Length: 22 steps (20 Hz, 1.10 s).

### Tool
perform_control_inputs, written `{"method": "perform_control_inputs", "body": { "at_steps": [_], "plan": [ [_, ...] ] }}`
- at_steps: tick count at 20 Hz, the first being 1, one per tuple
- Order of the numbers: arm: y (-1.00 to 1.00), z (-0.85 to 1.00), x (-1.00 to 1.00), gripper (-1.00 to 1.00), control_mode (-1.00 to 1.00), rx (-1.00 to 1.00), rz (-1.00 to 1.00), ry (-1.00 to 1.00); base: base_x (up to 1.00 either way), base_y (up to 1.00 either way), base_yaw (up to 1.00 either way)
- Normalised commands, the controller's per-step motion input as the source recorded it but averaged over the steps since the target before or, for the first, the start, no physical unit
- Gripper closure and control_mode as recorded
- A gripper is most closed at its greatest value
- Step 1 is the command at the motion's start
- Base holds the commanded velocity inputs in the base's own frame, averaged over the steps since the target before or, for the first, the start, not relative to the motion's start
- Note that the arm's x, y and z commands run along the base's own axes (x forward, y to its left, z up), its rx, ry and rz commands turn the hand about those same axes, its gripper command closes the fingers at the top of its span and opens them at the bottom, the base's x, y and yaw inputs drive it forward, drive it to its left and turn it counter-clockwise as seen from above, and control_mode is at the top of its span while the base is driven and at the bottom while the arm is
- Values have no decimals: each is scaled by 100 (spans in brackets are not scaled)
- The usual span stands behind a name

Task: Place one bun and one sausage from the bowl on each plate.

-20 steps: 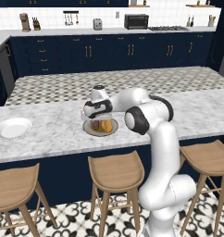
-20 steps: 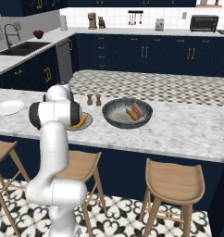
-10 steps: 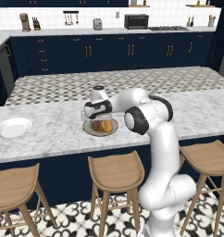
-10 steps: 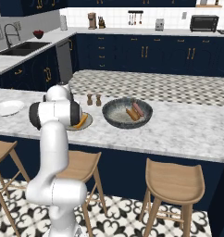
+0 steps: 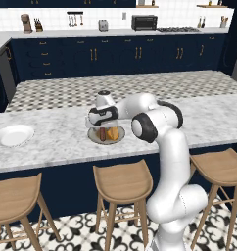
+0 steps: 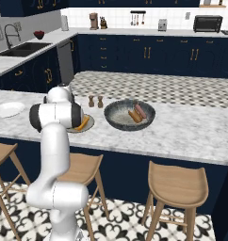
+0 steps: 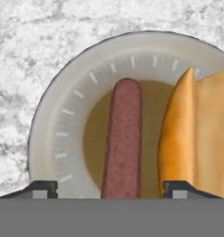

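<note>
My end effector [image 7: 109, 187] hangs just above the beige plate [image 7: 63, 120] on the marble counter [image 5: 57, 137], its two dark fingertips [image 7: 40, 187] spread wide with nothing between them but the sausage [image 7: 124, 139] lying below. In the hand view the sausage rests on the plate's brown centre, running from six o'clock toward twelve, free of both fingertips; the bun [image 7: 197, 134] lies just beside it at three o'clock, close to the sausage, though I cannot tell whether the two touch. From the left base view, the beige plate [image 5: 106, 136] sits near the front edge of the counter with the sausage [image 5: 102, 134] and bun [image 5: 113, 133] side by side on it, my end effector [image 5: 102, 119] poised directly over them. The plain white plate [image 5: 12, 136] lies well apart, off at nine o'clock along the same counter, and nothing can be seen on it. In the right base view the dark-grey bowl [image 6: 129, 114] stands at three o'clock of the beige plate [image 6: 83, 124], near it but not touching, with a sausage [image 6: 141, 111] and a bun [image 6: 134, 116] lying inside. Two small brown shakers [image 6: 95, 101] stand between plate and bowl, toward the far side. Wooden stools [image 6: 177, 188] line the counter's near edge.
</note>
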Motion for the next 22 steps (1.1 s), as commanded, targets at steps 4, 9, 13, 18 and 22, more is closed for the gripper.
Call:
{"method": "perform_control_inputs", "body": {
  "at_steps": [4,9,13,18,22],
  "plan": [
    [0,40,-4,-100,-100,0,0,-1,0,0,0],
    [-25,54,-26,-100,-100,0,5,-3,0,0,0],
    [-63,34,-25,-100,-100,0,7,-1,0,0,0],
    [-73,36,-25,-100,-100,0,7,0,0,0,0],
    [-57,42,-14,-100,-100,0,2,0,0,0,0]
  ]
}}
